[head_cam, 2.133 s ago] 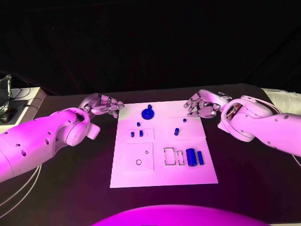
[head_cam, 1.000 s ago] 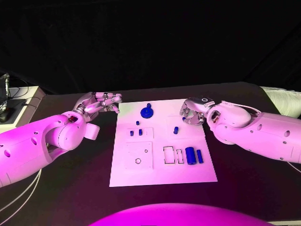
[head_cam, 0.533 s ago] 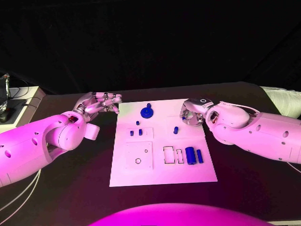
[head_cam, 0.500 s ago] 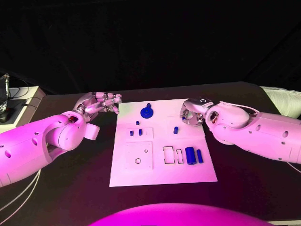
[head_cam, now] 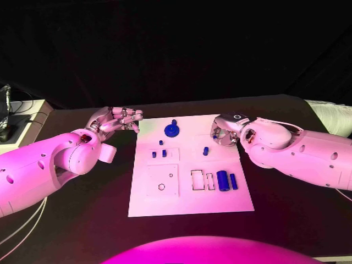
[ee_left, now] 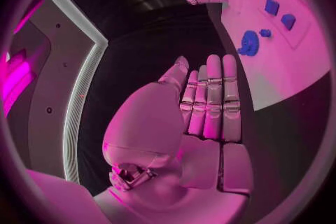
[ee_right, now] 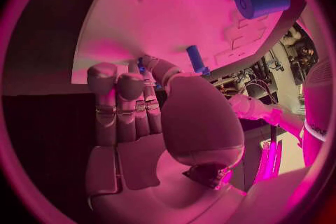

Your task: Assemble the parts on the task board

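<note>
**Right hand sat nearest the small peg at the board's far right edge**

You had the small blue peg (head_cam: 217, 141) on the task board (head_cam: 190, 201), long axis running 12 to 6 in the head view, with your right hand (head_cam: 226, 132) just beside it at about 1 o'clock, fingers curled in over the board edge; whether they touched it I couldn't tell. Your left hand (head_cam: 113, 119) hovered off the board over the desk (head_cam: 303, 209) at 10 o'clock, fingers curled, holding nothing, so I judged the right the nearer.
</note>
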Available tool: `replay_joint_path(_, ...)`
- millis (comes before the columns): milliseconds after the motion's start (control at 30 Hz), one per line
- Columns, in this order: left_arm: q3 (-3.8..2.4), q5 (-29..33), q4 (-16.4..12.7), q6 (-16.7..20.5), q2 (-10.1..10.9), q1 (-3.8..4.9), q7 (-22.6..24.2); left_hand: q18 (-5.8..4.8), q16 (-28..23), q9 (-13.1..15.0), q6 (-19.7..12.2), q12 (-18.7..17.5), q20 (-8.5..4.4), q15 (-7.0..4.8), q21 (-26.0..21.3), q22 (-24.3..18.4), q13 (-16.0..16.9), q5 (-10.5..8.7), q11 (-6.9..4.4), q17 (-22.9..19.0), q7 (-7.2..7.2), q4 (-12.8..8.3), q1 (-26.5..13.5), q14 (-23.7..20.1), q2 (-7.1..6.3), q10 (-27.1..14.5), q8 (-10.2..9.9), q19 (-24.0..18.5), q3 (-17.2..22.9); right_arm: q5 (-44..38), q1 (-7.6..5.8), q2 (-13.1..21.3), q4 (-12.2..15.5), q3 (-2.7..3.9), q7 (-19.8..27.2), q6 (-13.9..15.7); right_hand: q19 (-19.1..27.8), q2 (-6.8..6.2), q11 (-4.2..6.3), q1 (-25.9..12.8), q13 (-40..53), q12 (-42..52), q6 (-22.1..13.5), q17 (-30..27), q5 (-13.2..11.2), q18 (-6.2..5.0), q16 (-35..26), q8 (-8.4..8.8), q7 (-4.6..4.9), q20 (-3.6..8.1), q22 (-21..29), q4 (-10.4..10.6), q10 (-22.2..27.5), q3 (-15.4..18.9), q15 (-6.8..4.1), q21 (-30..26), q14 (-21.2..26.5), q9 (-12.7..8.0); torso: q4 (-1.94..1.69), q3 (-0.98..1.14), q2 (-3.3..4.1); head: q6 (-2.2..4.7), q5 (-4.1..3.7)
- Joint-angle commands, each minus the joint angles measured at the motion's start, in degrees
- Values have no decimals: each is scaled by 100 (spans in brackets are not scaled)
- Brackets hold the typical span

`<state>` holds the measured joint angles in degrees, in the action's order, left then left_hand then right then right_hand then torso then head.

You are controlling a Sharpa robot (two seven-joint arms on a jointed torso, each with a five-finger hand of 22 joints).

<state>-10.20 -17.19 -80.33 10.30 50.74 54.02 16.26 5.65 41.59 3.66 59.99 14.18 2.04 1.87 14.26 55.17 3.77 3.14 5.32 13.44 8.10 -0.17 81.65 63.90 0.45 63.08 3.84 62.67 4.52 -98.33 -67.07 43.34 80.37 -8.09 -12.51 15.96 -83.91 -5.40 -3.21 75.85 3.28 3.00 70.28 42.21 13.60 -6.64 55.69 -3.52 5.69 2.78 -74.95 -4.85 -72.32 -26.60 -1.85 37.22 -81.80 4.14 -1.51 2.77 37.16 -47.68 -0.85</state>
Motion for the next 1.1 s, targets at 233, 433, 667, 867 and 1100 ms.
replay_joint_path(233,-6,-62,26,31,-22,-2,-33,-6,-37,5,-14,-40,-4,2,14,42,-4,-1,23,-8,35,-67,101,38,9,22,-13,28,10,50,17,133,170,-1,-370,387,-282,138,53,-36,18,39,56,-5,-140,-57,50,-20,8,54,-508,-113,-142,-156,-58,106,-5,38,3,-1,-9,9,-8)
replay_joint_path(433,-5,-168,24,54,-50,-2,-49,-2,-46,4,-28,-54,-6,-1,28,96,-4,1,24,-5,43,-102,121,44,22,27,-15,14,21,410,-50,252,337,58,-329,745,-277,125,52,-41,18,39,59,-16,-155,-61,54,-20,10,51,-509,-110,-143,-180,-57,130,-7,42,8,4,-4,13,-6)
replay_joint_path(667,-5,-270,7,49,-78,-3,-46,-2,-48,4,-42,-55,-5,2,28,106,-4,0,26,-5,48,-96,104,44,14,29,-15,10,14,1042,-183,457,653,138,-124,1146,-273,128,47,-22,18,39,50,-25,-168,-78,58,-21,22,46,-504,-112,-135,-191,-56,120,-6,43,4,4,-4,25,6)
replay_joint_path(867,-5,-171,10,57,-104,-6,-39,-1,-47,5,-42,-54,-4,0,28,112,-3,0,24,-4,46,-96,101,47,11,33,-12,10,14,1498,-231,599,1055,169,147,1318,-272,131,43,-10,18,39,48,-33,-129,-87,67,-20,33,39,-504,-117,-134,-169,-53,135,-6,45,17,2,-6,28,61)
replay_joint_path(1100,-4,-107,30,85,-167,-10,-30,1,-48,5,-38,-49,-4,-2,28,120,-2,0,19,-3,42,-93,95,52,11,43,-12,14,13,1141,-64,448,1477,114,320,1287,-260,149,39,4,18,39,39,-44,-104,-95,80,-21,38,32,-500,-127,-125,-134,-47,136,-2,46,10,-2,-22,4,189)
